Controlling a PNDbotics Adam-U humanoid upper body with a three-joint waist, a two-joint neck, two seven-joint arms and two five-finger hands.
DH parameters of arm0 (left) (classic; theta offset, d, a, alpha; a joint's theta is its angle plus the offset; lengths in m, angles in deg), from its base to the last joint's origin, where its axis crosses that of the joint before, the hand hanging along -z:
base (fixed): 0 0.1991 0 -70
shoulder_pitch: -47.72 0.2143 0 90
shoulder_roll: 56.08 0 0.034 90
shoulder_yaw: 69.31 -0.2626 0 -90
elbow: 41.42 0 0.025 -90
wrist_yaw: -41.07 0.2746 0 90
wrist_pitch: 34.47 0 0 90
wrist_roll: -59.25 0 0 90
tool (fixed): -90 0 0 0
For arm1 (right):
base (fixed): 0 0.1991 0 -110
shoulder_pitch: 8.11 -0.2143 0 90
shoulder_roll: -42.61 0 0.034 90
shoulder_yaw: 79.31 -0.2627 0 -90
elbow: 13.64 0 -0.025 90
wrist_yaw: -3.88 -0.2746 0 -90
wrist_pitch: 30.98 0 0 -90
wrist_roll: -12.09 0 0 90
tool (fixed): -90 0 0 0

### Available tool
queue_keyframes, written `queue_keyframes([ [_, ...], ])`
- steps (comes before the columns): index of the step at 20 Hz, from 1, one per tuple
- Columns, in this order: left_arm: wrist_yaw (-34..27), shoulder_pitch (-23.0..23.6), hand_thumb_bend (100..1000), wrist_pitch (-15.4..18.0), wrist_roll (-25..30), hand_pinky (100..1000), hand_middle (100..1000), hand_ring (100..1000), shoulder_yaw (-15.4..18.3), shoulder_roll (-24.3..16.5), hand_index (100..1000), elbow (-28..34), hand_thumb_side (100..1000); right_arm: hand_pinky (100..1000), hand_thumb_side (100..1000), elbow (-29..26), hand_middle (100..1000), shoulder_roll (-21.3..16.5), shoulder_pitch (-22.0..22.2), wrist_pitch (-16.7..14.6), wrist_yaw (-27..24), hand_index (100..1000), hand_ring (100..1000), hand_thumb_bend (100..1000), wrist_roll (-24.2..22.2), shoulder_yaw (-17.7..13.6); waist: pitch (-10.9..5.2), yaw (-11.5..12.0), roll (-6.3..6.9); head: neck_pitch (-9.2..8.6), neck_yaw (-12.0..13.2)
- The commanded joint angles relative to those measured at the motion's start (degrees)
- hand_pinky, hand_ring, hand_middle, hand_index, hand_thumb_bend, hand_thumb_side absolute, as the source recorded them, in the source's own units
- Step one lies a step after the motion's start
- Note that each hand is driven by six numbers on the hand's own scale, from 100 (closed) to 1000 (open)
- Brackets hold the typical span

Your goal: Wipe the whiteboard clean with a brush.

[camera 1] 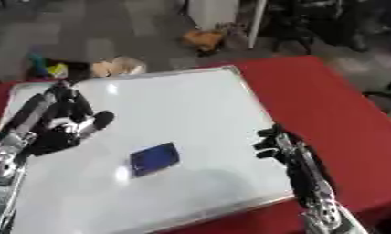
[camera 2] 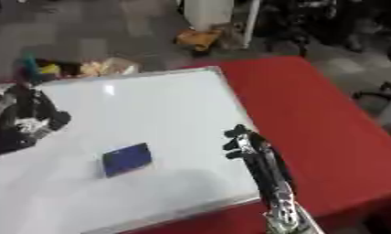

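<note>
a whiteboard (camera 1: 191, 114) is lying flat on a red tabletop (camera 1: 326, 105), taking up most of it. a blue brush (camera 1: 154, 158) is sitting on the board's near middle, apart from both hands. the left robot hand (camera 1: 59, 121) is hovering over the board's left part, fingers half curled and holding nothing. the right robot hand (camera 1: 280, 145) is hanging at the board's right edge, fingers curled inward, gripping nothing. the board's surface is looking white and glossy.
</note>
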Motion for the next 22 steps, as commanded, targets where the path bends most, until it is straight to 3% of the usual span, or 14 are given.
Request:
queue_keyframes([
  [1,-1.19,-0.62,658,-0.88,-0.53,449,450,423,0.74,-1.21,961,1.37,612,596,850,-0.68,481,-0.5,-0.17,-0.11,0.38,680,633,100,-0.04,-0.51,-0.74,-0.03,-0.03,-0.56,-0.26],
  [10,-0.91,-1.1,679,-0.93,-0.21,450,452,425,0.29,-1.21,956,0.96,597,597,849,-1.03,481,-0.5,0.04,-0.01,0.42,680,633,100,-0.19,-0.52,-0.84,0.21,-0.29,-0.44,-0.28],
  [13,1.81,-3.29,698,0.39,1.35,453,456,429,-1.71,-2.63,949,-0.31,577,597,849,-0.98,481,-0.48,-0.06,0.0,0.33,680,633,100,-0.28,-0.42,-0.97,-0.12,-0.18,-0.24,-0.37],
  [17,7.97,-7.9,743,4.3,3.8,463,468,443,-5.86,-4.13,934,-4.63,525,597,849,-1.03,481,-0.62,0.03,0.03,0.29,680,633,100,-0.48,-0.24,-1.15,-0.74,-0.11,0.12,0.27],
  [22,17.81,-12.97,777,11.58,6.11,476,487,461,-11.36,-3.15,919,-12.46,509,597,848,-1.13,481,-0.63,0.15,0.05,0.19,680,633,100,-0.67,-0.09,-1.3,-1.47,-0.16,0.3,0.82],
])
